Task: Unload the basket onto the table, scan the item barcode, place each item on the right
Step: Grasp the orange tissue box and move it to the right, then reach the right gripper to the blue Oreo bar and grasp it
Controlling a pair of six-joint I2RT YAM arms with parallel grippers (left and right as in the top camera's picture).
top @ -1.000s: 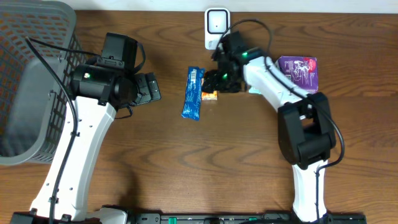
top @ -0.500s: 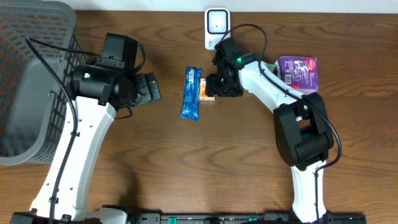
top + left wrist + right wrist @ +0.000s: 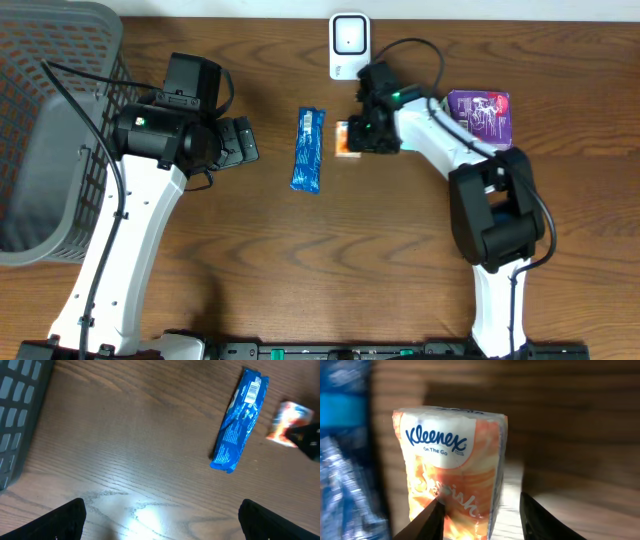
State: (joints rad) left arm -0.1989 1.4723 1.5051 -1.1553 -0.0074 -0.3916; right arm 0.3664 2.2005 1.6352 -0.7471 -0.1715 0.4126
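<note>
An orange and white Kleenex tissue pack (image 3: 452,460) lies under the left finger of my right gripper (image 3: 480,500). The left finger touches its face, while a bright gap separates the pack from the right finger. From overhead the pack (image 3: 343,140) lies just left of the right gripper (image 3: 362,138), below the white scanner (image 3: 348,42). A blue snack wrapper (image 3: 309,150) lies to the left of the pack, its barcode end pointing to the far side. My left gripper (image 3: 240,140) hangs wide open over bare wood, holding nothing, left of the blue wrapper (image 3: 239,427).
A grey mesh basket (image 3: 50,130) fills the far left. A purple box (image 3: 480,115) lies at the right, beside the right arm. The left wrist view also catches the tissue pack (image 3: 290,422) past the wrapper and the basket wall (image 3: 15,410).
My right gripper has its left finger on the tissue pack. Gripper and pack have shifted slightly right and toward the scanner. The left arm and the blue wrapper stayed put.
</note>
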